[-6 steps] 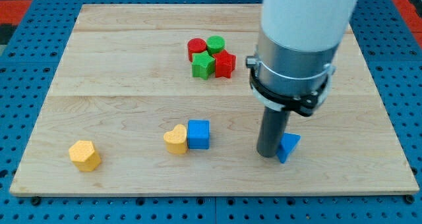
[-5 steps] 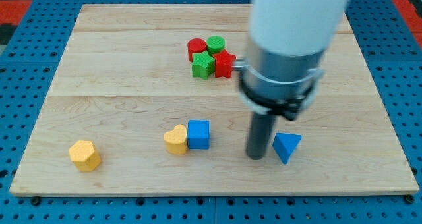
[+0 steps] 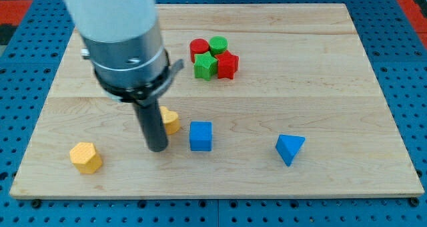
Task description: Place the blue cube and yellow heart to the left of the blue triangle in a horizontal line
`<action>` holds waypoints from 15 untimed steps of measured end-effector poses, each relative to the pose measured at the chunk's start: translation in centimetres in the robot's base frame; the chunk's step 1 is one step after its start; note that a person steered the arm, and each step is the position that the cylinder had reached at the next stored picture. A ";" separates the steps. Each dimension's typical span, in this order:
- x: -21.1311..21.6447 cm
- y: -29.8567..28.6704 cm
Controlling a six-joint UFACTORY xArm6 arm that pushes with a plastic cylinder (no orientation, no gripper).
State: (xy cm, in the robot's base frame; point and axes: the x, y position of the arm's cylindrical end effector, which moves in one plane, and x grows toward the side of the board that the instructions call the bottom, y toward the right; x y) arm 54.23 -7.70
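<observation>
My tip point(image 3: 157, 148) sits just left of the blue cube point(image 3: 201, 135), with the yellow heart point(image 3: 170, 120) partly hidden behind the rod, touching or nearly so; no jaws on this rig, just a bare rod. Blue triangle point(image 3: 289, 148) is well to the view's right, roughly level with the cube. Risk: the heart sits higher than the cube, so an off-centre push may spin it toward the yellow hexagon block point(image 3: 86, 157) and break the line.

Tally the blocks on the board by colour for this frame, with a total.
Blue: 2, the blue cube and blue triangle.
Yellow: 2, the yellow heart, partly behind the rod, and a yellow block at the view's lower left.
Red: 2, and.
Green: 2, and.
Total: 8.
My tip sits just below the heart.
</observation>
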 end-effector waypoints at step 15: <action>-2.6 -2.6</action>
